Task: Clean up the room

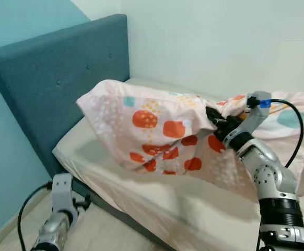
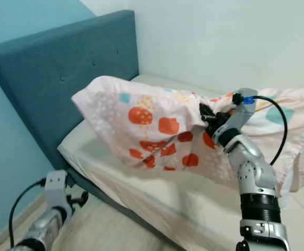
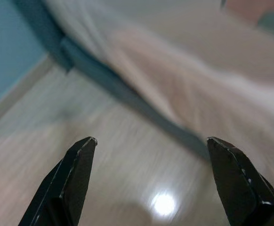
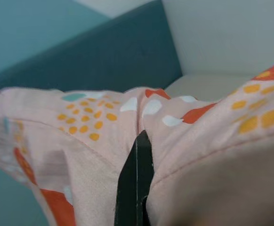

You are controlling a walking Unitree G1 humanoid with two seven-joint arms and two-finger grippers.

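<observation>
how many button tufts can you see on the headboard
3, in a slanting row on the teal headboard: one lowest, toward its outer end, one in the middle, one highest, nearest the wall. The lifted blanket may hide others.

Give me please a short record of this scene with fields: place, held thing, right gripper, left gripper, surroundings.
place: beside a bed with a teal headboard
held thing: pink patterned blanket, lifted off the mattress
right gripper: right gripper raised over the bed, fingers shut on the blanket's fabric
left gripper: left gripper low beside the bed, fingers open, over the wooden floor
surroundings: teal wall on the left, pale wall behind
</observation>
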